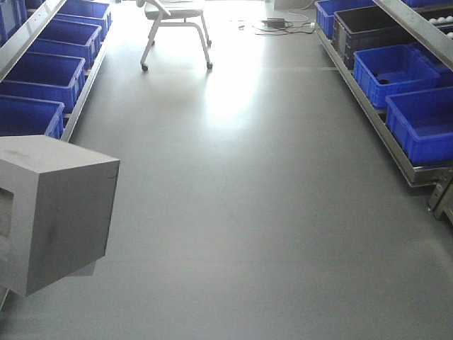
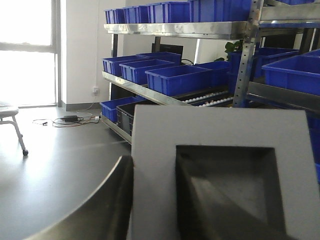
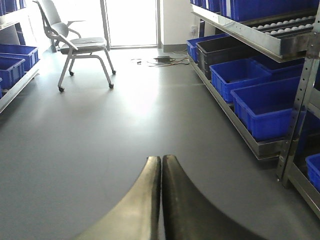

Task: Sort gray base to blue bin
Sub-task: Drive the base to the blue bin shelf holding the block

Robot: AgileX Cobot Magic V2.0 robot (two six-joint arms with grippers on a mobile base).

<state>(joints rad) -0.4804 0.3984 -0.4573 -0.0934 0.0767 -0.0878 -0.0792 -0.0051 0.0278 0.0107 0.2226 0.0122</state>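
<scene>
Front cam: raised, tilted down, looks along aisle floor (image 1: 269,212) to chair (image 1: 177,28); racks either side. L wrist cam: low, aimed at rack w/ black bin (image 2: 125,117), gray base (image 2: 155,150) filling fg (v. close). R wrist cam: low, fwd over right gripper (image 3: 161,160). All 3 share chair, black bin, floor cable (image 1: 279,23).

- Gray base (image 1: 53,212), at left gripper (image 2: 154,157): matt light-gray, smooth flat faces, faint dark smudges on one side; recess same matt finish.
- Right gripper (image 3: 161,159): dark smooth fingers (image 3: 185,200), dull satin sheen.
- Floor (image 3: 125,120), ahead of both grippers: gray, smooth, seamless, semi-gloss, mirrors window glare.
- Blue bins (image 3: 265,107), right of right gripper: moulded plastic, smooth walls, slight gloss.
- Shelf rack (image 3: 300,100), beside same bins: bare metal, perforated post, bright brushed look.
- Chair (image 3: 80,47), far ahead, left: pale tube legs, smooth shell; material unclear.
</scene>
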